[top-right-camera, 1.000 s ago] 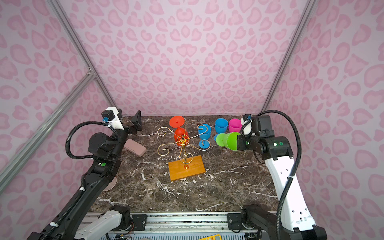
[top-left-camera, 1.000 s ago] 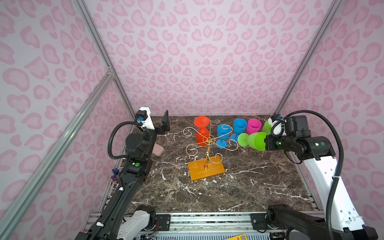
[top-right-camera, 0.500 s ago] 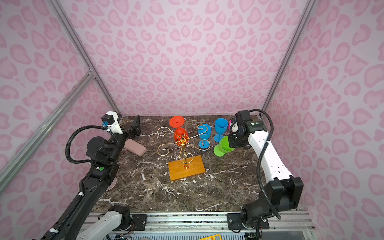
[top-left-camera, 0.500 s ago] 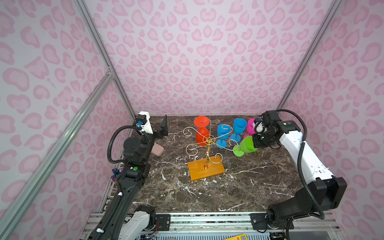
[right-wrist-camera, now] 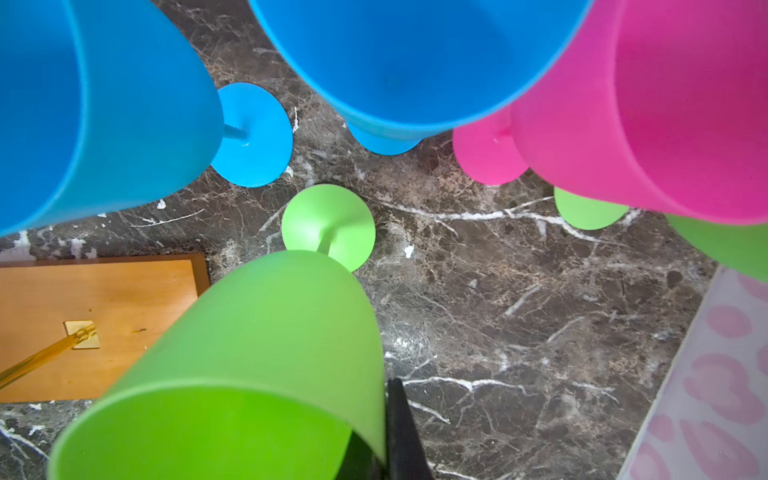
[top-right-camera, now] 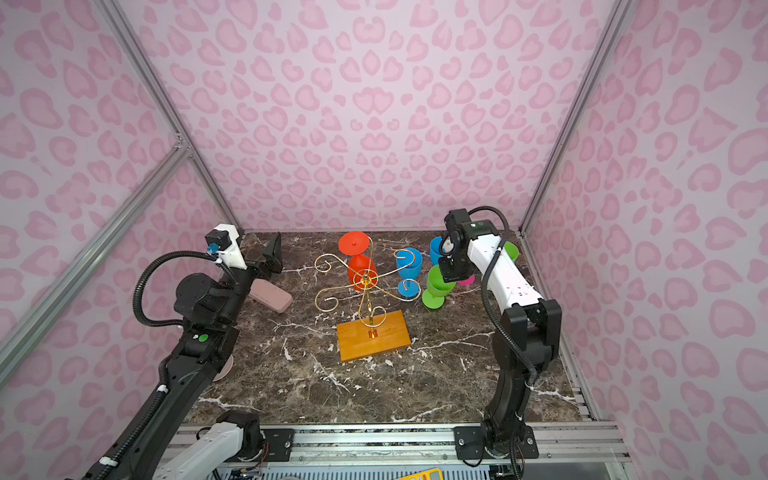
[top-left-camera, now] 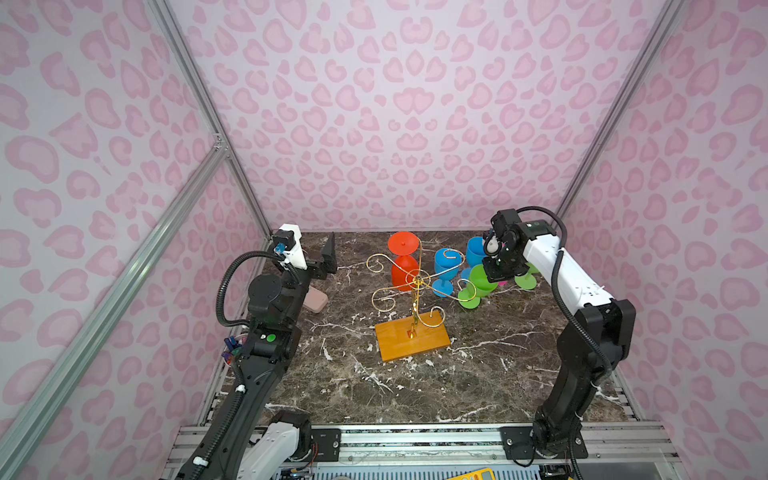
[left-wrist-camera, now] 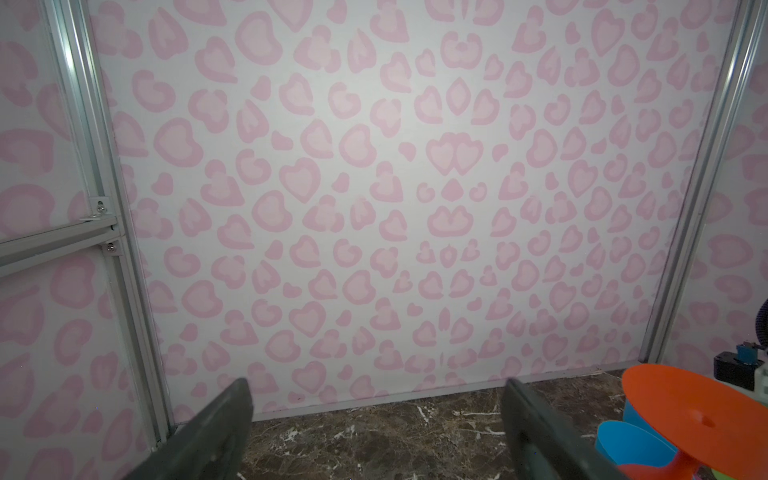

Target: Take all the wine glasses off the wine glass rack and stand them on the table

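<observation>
The right gripper (right-wrist-camera: 374,455) is clamped on the rim of a green wine glass (right-wrist-camera: 266,340). One black finger (right-wrist-camera: 401,428) sits outside the bowl and the other inside, at the lower middle of the right wrist view. In both top views this gripper points straight down, right of centre, and its white forearm (top-left-camera: 569,274) slopes back to a bent elbow near the right edge.

The green wine glass hangs bowl up, off the wine glass rack (top-left-camera: 415,291) and just to its right in the frame. Whether its foot touches the marble table (top-left-camera: 478,374) cannot be told. A red glass (top-left-camera: 402,266) hangs upside down on the rack's far side.

The left gripper (top-left-camera: 324,262), left of centre, stands wide open and empty, facing the back wall (left-wrist-camera: 374,208).
</observation>
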`<state>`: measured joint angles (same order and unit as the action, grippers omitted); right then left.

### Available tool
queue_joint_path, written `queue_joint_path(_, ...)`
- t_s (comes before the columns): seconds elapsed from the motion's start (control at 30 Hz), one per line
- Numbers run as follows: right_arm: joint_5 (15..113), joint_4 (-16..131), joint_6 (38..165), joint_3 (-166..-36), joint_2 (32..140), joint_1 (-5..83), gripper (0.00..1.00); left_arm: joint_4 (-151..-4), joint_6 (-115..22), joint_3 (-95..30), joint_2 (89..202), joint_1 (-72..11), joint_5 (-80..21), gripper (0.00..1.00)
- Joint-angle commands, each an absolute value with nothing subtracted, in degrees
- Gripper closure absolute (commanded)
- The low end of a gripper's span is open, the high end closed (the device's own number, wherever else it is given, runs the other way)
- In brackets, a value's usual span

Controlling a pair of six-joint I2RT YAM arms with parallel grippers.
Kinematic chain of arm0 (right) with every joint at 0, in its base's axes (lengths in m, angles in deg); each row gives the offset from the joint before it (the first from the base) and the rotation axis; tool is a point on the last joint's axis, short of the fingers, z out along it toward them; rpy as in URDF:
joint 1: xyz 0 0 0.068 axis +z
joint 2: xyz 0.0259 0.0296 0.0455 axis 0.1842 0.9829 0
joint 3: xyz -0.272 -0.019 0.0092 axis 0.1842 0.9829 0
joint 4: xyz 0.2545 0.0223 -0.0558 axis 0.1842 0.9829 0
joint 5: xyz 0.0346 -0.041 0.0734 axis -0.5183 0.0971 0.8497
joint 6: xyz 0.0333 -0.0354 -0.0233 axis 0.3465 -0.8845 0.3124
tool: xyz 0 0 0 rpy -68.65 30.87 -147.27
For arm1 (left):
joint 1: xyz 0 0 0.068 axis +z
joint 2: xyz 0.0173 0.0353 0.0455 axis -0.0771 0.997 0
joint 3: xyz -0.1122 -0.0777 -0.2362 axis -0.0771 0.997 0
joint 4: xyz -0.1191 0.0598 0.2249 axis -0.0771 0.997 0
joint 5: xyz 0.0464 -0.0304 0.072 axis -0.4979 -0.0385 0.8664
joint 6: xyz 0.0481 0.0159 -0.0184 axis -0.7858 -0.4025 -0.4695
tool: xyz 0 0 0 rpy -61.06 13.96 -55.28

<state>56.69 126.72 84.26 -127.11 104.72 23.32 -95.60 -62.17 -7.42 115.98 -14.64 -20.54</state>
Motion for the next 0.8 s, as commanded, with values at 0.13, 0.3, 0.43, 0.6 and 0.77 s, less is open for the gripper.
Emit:
queue_joint_path(0.13,55.02,128.43,83.96,-129.1,106.64,24.12,0.9,-95.69,-61.54,-7.63,115.93,-14.15,-19.42,0.06)
queue_joint_path(0.3,55.91,128.61,83.87,-130.69,105.88,24.06,0.84,-95.16,-60.2,-7.97,116.24,-13.65,-18.53,0.06)
queue_joint_path(0.43,59.23,128.18,84.04,-132.15,103.43,22.95,0.8,-93.85,-57.45,-9.43,117.22,-13.22,-18.55,0.05)
queue_joint_path(0.6,67.77,124.8,85.13,-132.97,96.09,20.42,0.73,-88.93,-51.57,-13.96,119.83,-11.68,-23.05,0.05)
queue_joint_path(0.77,74.29,112.58,89.26,-126.05,85.89,20.03,0.59,-82.58,-41.56,-20.92,124.75,-6.94,-39.07,0.08)
